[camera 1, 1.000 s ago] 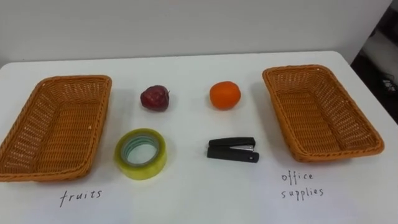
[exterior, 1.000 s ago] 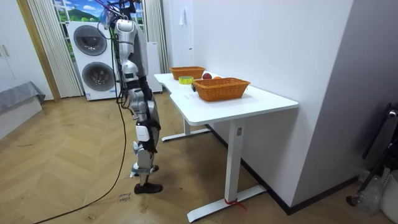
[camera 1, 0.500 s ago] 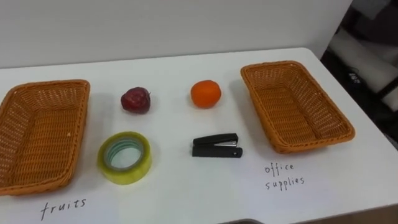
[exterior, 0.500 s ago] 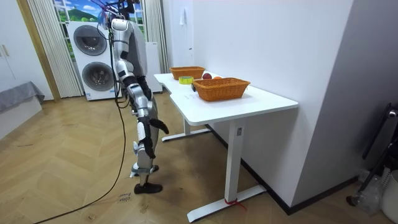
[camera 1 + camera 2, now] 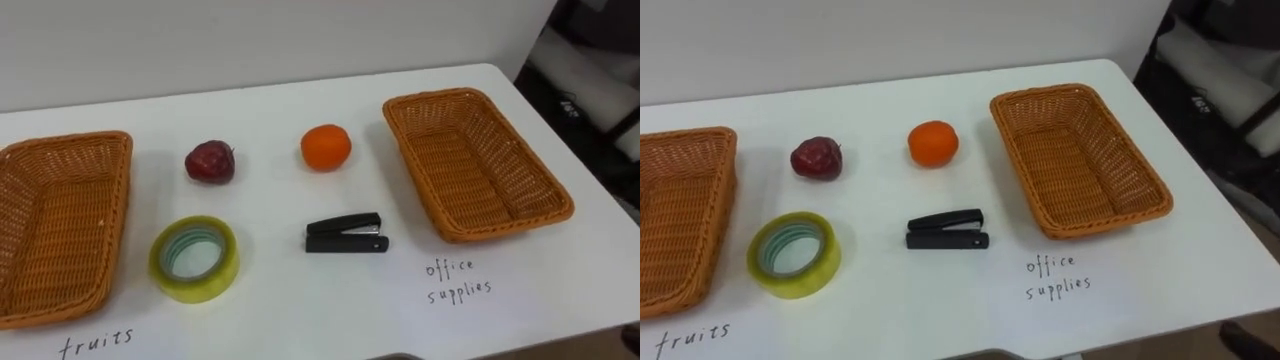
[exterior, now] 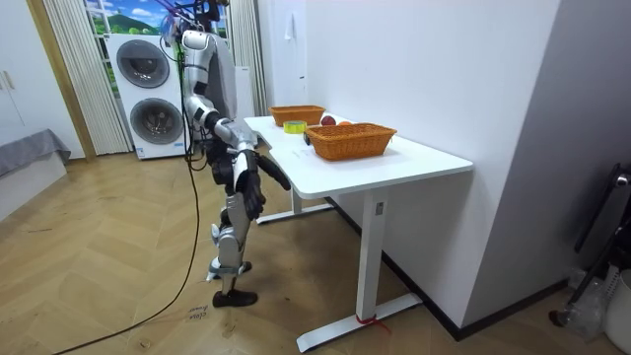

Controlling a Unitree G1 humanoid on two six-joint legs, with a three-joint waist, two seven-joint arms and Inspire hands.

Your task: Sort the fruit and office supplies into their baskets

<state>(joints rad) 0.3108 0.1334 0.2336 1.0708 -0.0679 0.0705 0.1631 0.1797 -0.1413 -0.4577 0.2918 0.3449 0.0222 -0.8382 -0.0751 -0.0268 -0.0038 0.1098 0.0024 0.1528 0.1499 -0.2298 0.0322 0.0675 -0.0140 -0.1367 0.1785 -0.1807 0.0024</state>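
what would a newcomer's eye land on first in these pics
An empty orange-brown wicker basket on the left and a matching wicker basket on the right frame the white table. Between them lie four loose things: a dark red apple and a round orange at the back, a yellow-green roll of tape and a black stapler in front.

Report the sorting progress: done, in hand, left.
Done: nothing; the fruits wicker basket and the office supplies wicker basket are empty. In hand: nothing; all four items lie on the white table. Left: dark red apple and orange to fruits; yellow tape roll and black stapler to office supplies.
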